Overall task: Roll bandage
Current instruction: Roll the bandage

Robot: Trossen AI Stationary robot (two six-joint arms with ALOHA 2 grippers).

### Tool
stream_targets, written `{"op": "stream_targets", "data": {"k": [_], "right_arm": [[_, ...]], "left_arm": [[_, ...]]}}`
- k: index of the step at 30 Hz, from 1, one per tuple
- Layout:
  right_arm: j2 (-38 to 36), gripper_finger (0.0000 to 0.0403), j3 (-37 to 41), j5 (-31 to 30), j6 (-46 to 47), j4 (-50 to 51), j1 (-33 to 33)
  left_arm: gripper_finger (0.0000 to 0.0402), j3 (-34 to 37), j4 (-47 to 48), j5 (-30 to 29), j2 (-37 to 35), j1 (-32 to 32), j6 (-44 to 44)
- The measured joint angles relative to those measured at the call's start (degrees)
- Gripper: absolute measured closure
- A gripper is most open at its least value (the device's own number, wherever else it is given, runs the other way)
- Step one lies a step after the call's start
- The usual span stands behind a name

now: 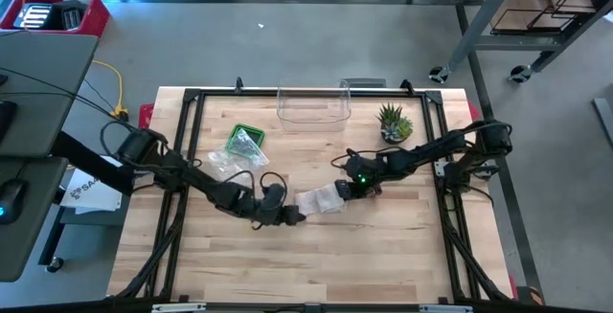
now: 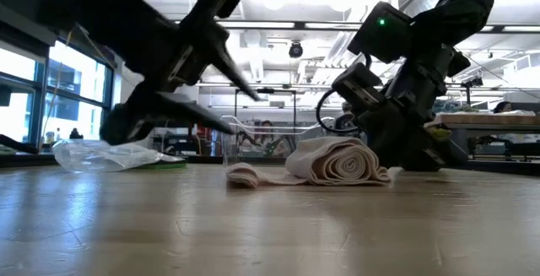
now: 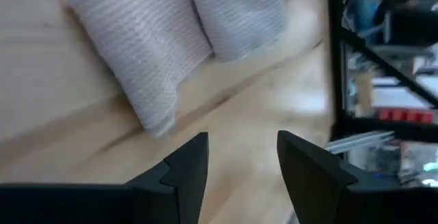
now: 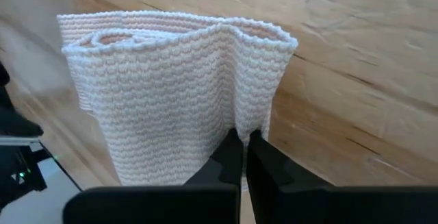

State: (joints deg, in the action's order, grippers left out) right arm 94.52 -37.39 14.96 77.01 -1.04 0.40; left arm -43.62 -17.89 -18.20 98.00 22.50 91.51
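A white knitted bandage [image 1: 322, 200] lies on the wooden table near its middle, partly rolled. In the low view the roll [image 2: 342, 161] rests on its side and a loose tail [image 2: 251, 175] lies flat toward the left arm. My right gripper [image 4: 244, 154] is shut at the roll's right end. My left gripper [image 3: 241, 161] is open and empty, just off the tail's end [image 3: 156, 114], low over the table. My right gripper pinches the roll's end edge [image 4: 241, 122] between its two shut fingers, where the layers crease together. The fingers come low from the table's right side and lie along the roll's axis. The roll rests on the table [image 2: 354, 180].
A green tray with a clear plastic bag [image 1: 241, 147] lies left of centre at the back. A clear plastic container [image 1: 313, 108] and a small potted plant [image 1: 394, 122] stand near the far edge. A black frame [image 1: 192, 98] runs around the table top.
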Motion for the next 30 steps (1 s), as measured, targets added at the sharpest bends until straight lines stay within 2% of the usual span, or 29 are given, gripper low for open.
{"op": "stream_targets", "data": {"k": [4,8,17,21,24,27,30], "right_arm": [[0.02,0.0403,0.00,0.02,-1.50,-0.05,-0.02],[0.02,0.0403,0.00,0.37,-2.53,0.00,-0.02],[0.04,0.0403,-0.04,0.66,-3.61,-0.11,-0.02],[0.04,0.0403,-0.04,1.11,-3.80,-0.07,-0.02],[0.04,0.0403,-0.04,1.51,-3.89,-0.07,-0.04],[0.04,0.0403,-0.02,1.80,-3.86,-0.07,0.01],[0.04,0.0403,-0.03,1.97,-3.98,-0.05,0.13]], "left_arm": [[0.0232,-1.31,6.65,1.19,1.54,0.58,5.66],[0.0232,-4.99,9.51,0.98,2.54,1.46,5.81],[0.0232,-20.55,33.27,2.54,11.07,0.35,4.34],[0.0232,-24.34,33.90,6.41,14.36,-0.89,-0.33],[0.0232,-25.51,35.15,7.61,16.07,-1.53,0.25],[0.0232,-25.55,35.81,7.39,16.43,-1.88,3.06],[0.0232,-25.49,37.99,4.21,15.73,-1.36,7.22]]}}
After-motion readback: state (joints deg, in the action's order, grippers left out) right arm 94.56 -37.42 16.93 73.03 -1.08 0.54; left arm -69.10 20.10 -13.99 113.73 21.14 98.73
